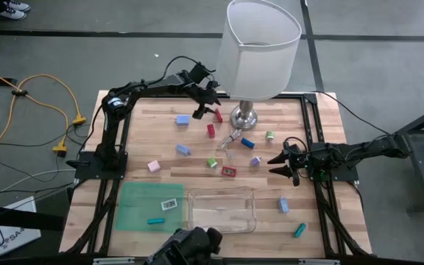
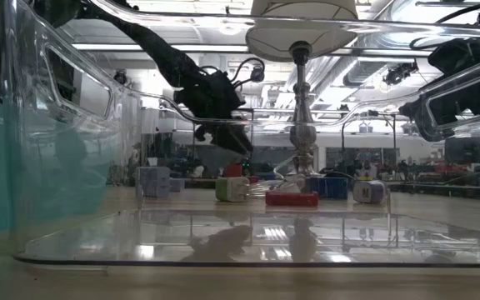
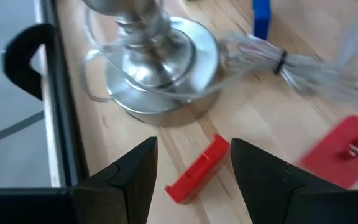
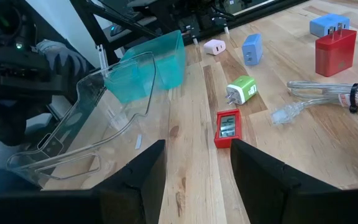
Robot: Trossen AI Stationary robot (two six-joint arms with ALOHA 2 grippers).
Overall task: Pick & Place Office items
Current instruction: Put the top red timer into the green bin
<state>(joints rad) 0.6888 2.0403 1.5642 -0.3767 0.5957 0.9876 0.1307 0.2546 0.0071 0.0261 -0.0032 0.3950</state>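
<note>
My left gripper (image 1: pixel 206 109) hovers open at the table's far side, just left of the lamp's silver base (image 3: pixel 160 62). A red stick-shaped piece (image 3: pixel 197 169) lies flat on the wood below the gap between its fingers, which stand clear of it. Other office items are scattered over the middle of the table, among them a blue block (image 1: pixel 183 118), a red block (image 1: pixel 211 130), a green plug piece (image 4: pixel 241 90) and a flat red piece (image 4: pixel 228 129). My right gripper (image 1: pixel 272 165) waits open above the table's right side, pointing at the flat red piece.
The white-shaded lamp (image 1: pixel 260 48) stands at the far middle, its clear cord (image 3: pixel 303 65) coiled on the wood. A green bin (image 1: pixel 135 213) with a teal piece and a white piece, and a clear tray (image 1: pixel 221 210), lie near the front edge. Dark frame rails border the table.
</note>
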